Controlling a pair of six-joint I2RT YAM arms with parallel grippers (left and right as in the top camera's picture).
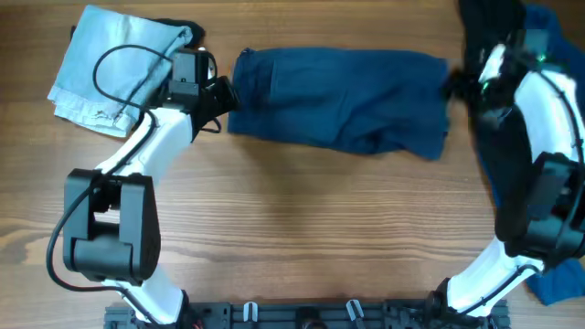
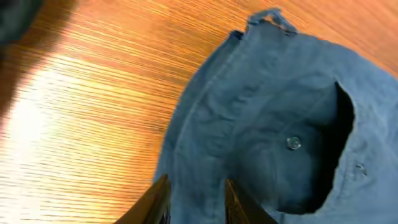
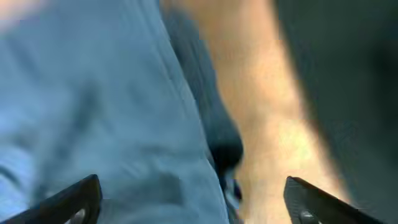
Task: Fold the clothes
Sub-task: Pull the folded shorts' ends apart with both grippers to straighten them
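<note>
Presently, item one: navy shorts, count one, laid flat and lengthwise across the far middle of the wooden table, probably spread so that both ends can be taken at once for a fold; one metal snap button shows beside a dark pocket opening in the left wrist view. Item two: left gripper, count one, at the left end of the shorts, its jaws drawn narrow with the fabric edge running between them; whether it truly pinches the cloth cannot be told. Item three: right gripper, count one, at the right end of the shorts, its jaws spread wide with blue fabric under one finger and under most of the gap, nothing held; the view is blurred. Item four: light-blue denim garment, count one, folded and set at the far left corner, seemingly as finished work. Item five: black garments, count two; a small black piece peeking out behind the denim; a larger black garment at the far right, apparently awaiting its turn. Item six: brighter blue cloth, seen near the right edge in two patches; whether these are one piece or two cannot be told.
</note>
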